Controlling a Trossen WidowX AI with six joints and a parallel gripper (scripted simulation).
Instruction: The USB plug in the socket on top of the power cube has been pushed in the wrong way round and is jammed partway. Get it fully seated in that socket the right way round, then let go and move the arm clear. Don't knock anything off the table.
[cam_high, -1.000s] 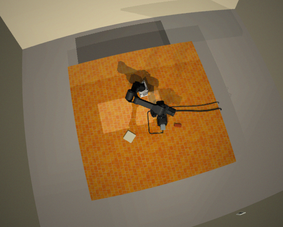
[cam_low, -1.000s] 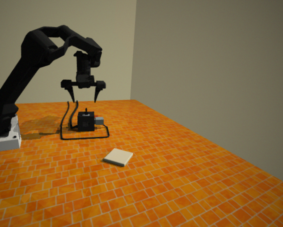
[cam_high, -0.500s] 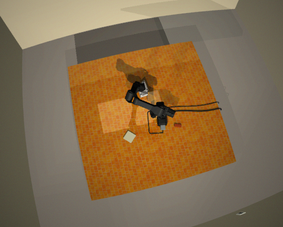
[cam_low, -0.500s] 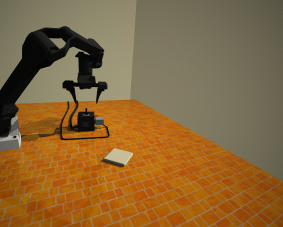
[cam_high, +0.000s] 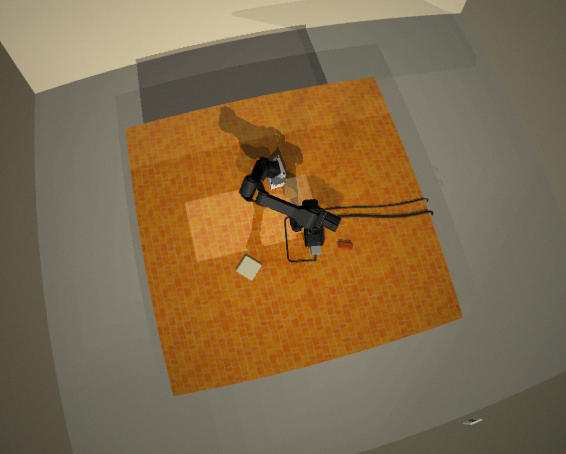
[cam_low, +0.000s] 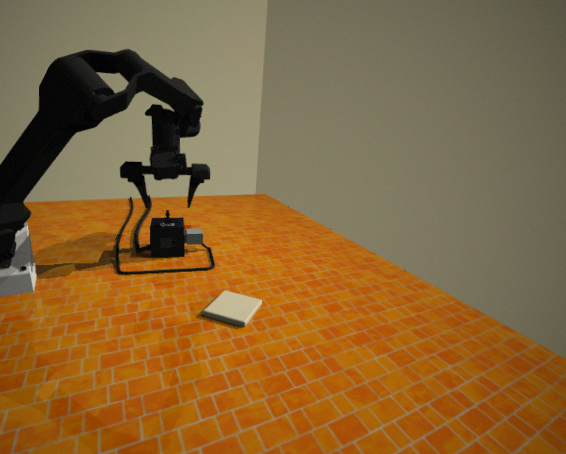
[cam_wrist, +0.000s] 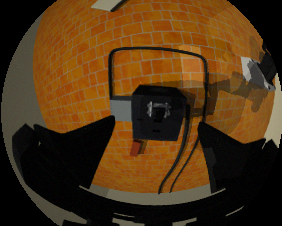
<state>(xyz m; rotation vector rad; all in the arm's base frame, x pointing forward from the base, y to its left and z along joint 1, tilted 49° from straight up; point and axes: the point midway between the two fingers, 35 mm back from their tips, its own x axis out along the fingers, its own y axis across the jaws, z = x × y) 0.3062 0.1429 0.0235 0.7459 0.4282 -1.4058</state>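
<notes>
Bare-walled robot test room (plain grey floor), an arm (cam_high: 285, 205) (cam_low: 95, 95) on orange-tiled tabletop (cam_high: 300, 310) (cam_low: 350, 350) (cam_wrist: 75, 65).

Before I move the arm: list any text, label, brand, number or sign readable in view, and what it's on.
No text can be read in any view.
Cube: pale marks on top, no letters made out; darker patch on one side, too dim to read.
Arm base: dark spots, too small to tell.
White tile: no marks seen.
</notes>
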